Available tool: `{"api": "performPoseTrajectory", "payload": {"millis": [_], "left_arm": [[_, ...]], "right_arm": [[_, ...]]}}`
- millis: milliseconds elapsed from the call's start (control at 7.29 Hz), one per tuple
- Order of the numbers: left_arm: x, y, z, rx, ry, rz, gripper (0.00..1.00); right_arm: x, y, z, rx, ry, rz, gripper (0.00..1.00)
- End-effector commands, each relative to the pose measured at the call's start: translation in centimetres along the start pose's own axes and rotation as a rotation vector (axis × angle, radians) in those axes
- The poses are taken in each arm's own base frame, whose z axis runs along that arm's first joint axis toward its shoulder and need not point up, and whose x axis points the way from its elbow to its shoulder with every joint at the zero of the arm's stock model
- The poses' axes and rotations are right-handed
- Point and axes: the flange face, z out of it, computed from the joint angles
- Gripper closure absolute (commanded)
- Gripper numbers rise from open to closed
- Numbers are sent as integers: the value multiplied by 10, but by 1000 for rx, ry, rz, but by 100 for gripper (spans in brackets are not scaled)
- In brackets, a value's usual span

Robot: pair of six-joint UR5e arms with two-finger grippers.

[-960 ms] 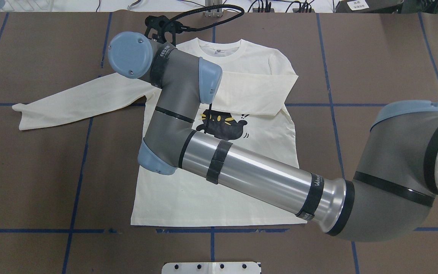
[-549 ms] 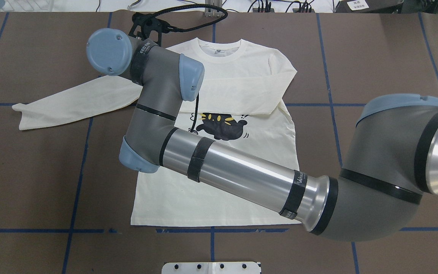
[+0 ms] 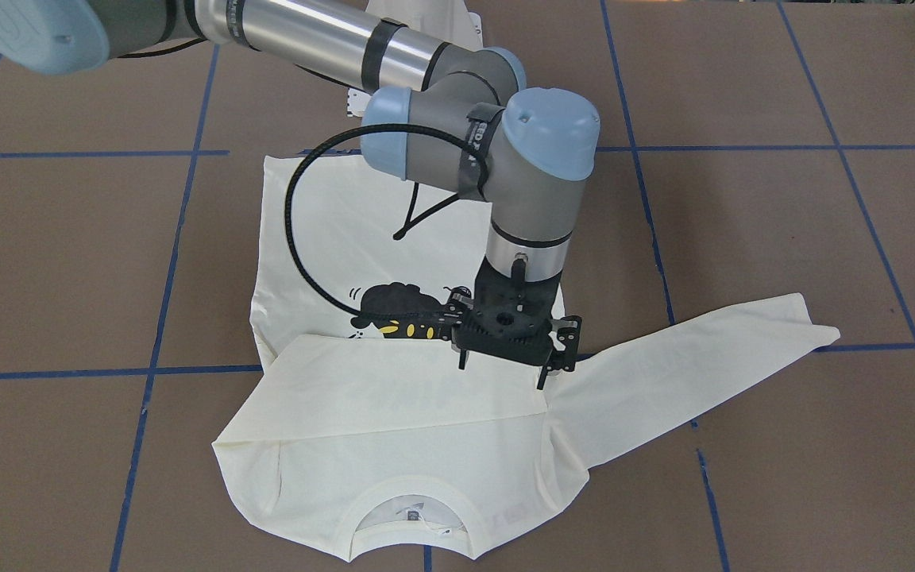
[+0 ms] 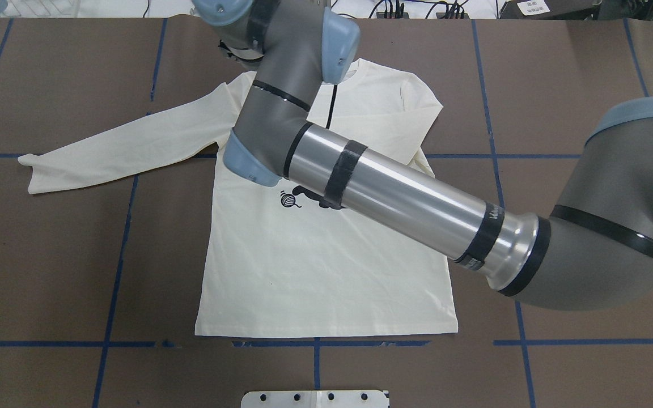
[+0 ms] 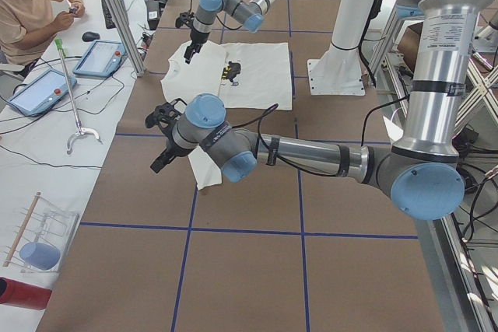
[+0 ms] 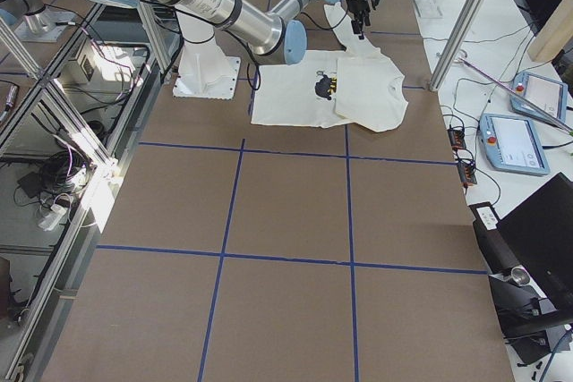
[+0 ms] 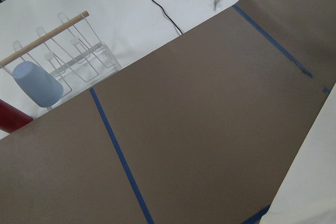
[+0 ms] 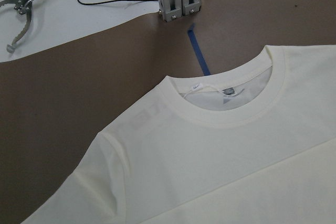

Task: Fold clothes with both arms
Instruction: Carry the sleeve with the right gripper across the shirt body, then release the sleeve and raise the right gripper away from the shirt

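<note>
The T-shirt [image 4: 326, 272] lies flat on the tabletop [image 4: 49, 255], print up, with one sleeve folded over the chest. The right end effector [image 3: 503, 372] hangs over this sleeve's cuff, fingers apart, holding nothing. The left end effector [image 5: 159, 136] is near the spread sleeve; whether it is open, I cannot tell.

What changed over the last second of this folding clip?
The right arm first drifted its wrist to the robot's left, then swung it away from the robot and seemingly rose. Its open right gripper holds nothing. The T-shirt lay unchanged: one sleeve folded across the chest, the other sleeve stretched out.
</note>
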Motion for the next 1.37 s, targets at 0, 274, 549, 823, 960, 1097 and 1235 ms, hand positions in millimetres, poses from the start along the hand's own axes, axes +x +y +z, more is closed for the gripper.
{"api": "performPoseTrajectory", "payload": {"millis": [0,274,549,823,960,1097,1235], "left_arm": [[92,7,75,-30,127,-16,0],[115,45,108,-78,57,0,0],[99,107,129,-122,-31,119,0],[77,106,171,-170,-21,239,10],[59,87,174,-167,1,170,23],[36,81,176,-183,42,126,30],[21,78,175,-185,39,105,32]], "right_arm": [[124,-66,10,-72,21,-133,0],[247,-101,10,-124,-10,-276,0],[359,-115,-17,-137,-49,-340,0],[393,-122,-34,-139,-72,-368,0],[393,-122,-35,-137,-73,-368,0],[393,-122,-36,-135,-73,-369,0],[394,-122,-36,-134,-74,-369,0]]}}
